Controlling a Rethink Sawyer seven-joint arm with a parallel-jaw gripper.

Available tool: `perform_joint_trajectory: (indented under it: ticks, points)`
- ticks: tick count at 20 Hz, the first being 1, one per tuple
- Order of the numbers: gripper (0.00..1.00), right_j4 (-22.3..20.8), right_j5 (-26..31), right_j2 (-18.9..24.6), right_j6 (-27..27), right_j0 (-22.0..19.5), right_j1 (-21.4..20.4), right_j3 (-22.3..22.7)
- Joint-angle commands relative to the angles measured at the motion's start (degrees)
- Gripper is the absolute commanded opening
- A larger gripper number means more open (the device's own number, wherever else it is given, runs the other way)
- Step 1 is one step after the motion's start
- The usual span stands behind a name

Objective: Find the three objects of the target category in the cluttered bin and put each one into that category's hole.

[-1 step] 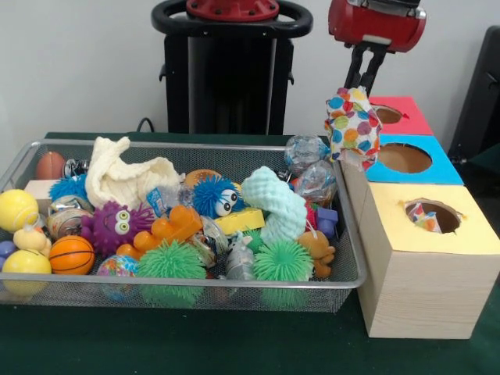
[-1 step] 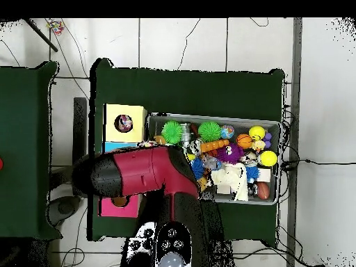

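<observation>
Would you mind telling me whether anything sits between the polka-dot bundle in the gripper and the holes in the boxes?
Nothing visible does. The gripper holds the polka-dot bundle in the air beside the boxes, above the bin's corner. The blue box's hole looks open; the yellow box's hole already shows a similar dotted item inside.

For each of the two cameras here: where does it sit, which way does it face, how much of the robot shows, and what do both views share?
Front view: across the table, facing the robot; shows the gripper holding a polka-dot cloth beside the wire bin.
Overhead view: above, looking straight down; the red arm covers the middle boxes.
Shared: the bin and the yellow box, turned half round between views.
</observation>
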Motion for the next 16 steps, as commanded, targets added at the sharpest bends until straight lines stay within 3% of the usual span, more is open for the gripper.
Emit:
perform_joint_trajectory:
  ticks: [1, 6, 16]
  points:
    - [0.0, 0.4, 8.9, -2.5, 10.8, 1.2, 1.0, -3.7]
    - [0.0, -1.4, 10.9, -5.2, 12.0, 3.6, 2.9, -6.9]
    - [0.0, 0.0, 10.1, -7.3, 14.1, 7.8, 6.4, -10.5]
